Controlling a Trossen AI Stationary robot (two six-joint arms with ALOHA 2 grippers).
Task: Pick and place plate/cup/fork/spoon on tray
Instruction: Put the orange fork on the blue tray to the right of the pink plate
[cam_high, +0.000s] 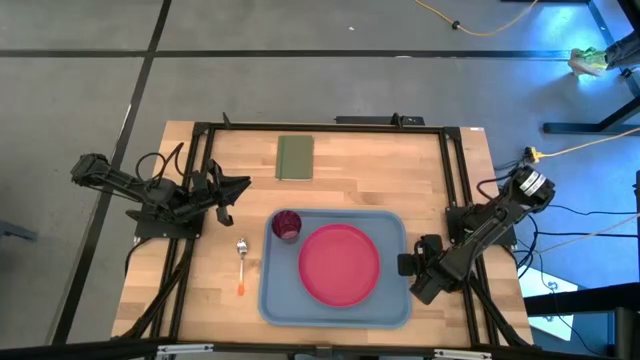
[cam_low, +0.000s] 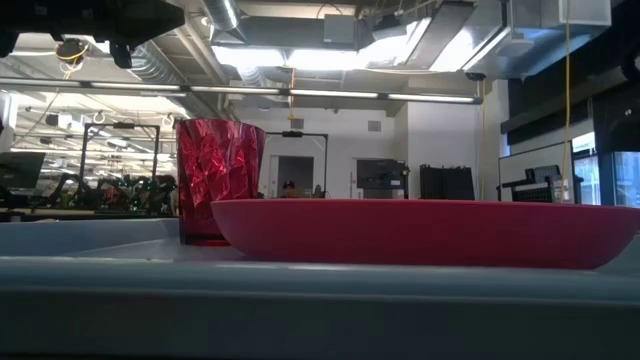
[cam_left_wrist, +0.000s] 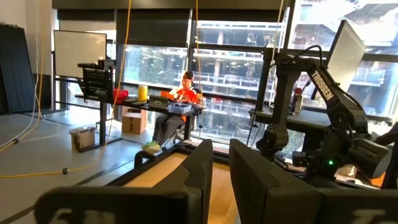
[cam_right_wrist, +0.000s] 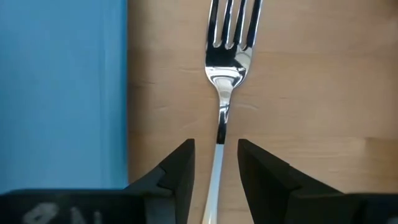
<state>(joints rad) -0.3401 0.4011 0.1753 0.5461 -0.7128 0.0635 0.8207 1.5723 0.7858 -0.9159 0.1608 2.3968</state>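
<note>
The pink-red plate (cam_high: 340, 263) and the dark red cup (cam_high: 287, 225) stand on the light-blue tray (cam_high: 395, 222); the low view shows the cup (cam_low: 218, 180) upright behind the plate (cam_low: 420, 230). The spoon (cam_high: 241, 262) lies flat on the table left of the tray. The fork (cam_right_wrist: 227, 56) lies flat on the wood beside the tray's right edge and is hidden under the arm in the high view. My right gripper (cam_right_wrist: 216, 162) is open, pointing down, with a finger on either side of the fork's thin neck. My left gripper (cam_high: 228, 195) waits shut at the table's left.
An olive-green pad (cam_high: 295, 157) lies at the table's far middle. The black frame rails (cam_high: 450, 170) run along the table's sides. The tray's right rim (cam_right_wrist: 93, 93) lies close beside the fork. A person sits in the room far beyond the table (cam_left_wrist: 180, 99).
</note>
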